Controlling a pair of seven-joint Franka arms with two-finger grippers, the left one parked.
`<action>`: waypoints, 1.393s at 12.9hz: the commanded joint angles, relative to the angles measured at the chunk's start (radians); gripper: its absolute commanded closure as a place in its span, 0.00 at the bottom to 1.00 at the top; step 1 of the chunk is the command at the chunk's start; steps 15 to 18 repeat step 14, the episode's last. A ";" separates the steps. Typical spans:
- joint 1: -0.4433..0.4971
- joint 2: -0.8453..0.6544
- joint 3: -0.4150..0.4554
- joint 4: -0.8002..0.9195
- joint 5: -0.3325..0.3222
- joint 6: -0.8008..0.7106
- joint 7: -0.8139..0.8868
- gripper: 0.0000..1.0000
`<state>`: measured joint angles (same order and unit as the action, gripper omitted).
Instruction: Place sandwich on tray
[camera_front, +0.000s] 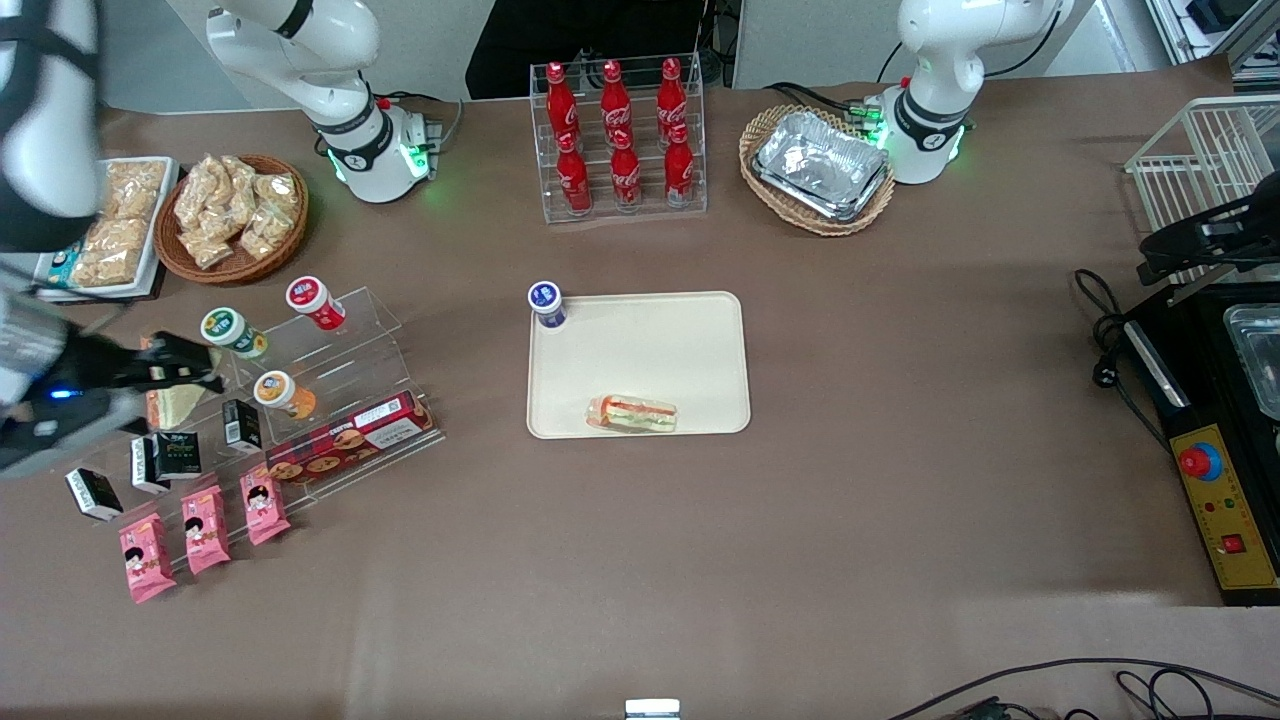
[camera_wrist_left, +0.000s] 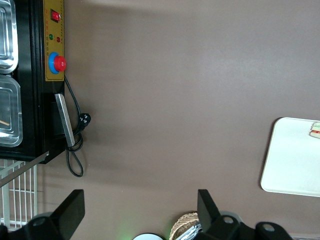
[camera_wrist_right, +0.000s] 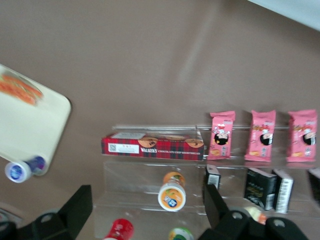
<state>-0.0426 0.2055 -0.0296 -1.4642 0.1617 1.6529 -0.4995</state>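
Observation:
One clear-wrapped sandwich (camera_front: 633, 413) lies on the cream tray (camera_front: 640, 340), close to the rim nearest the front camera. The same sandwich (camera_wrist_right: 20, 87) and tray (camera_wrist_right: 35, 125) show blurred in the right wrist view, and the tray's end (camera_wrist_left: 292, 160) with a bit of sandwich (camera_wrist_left: 315, 130) in the left wrist view. A second sandwich wedge (camera_front: 176, 405) rests on the acrylic shelf (camera_front: 350, 340) at the working arm's end of the table. My gripper (camera_front: 190, 368) hovers high above that wedge, partly hiding it. The gripper (camera_wrist_right: 147, 210) is open, with its fingers (camera_wrist_right: 77, 207) spread wide and nothing held.
A blue-capped bottle (camera_front: 547, 303) stands on the tray's corner. The shelf carries capped cups (camera_front: 273, 390), a red cookie box (camera_front: 350, 435), black cartons (camera_front: 178, 453) and pink packets (camera_front: 205, 528). Cola bottles (camera_front: 620, 140), a snack basket (camera_front: 232, 215) and a foil-tray basket (camera_front: 818, 168) line the table's robot edge.

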 joint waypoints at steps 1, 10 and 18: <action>-0.103 -0.004 0.013 -0.005 0.116 -0.019 0.005 0.00; 0.004 -0.057 0.027 0.019 -0.090 -0.117 0.503 0.00; 0.004 -0.058 0.027 0.022 -0.094 -0.122 0.504 0.00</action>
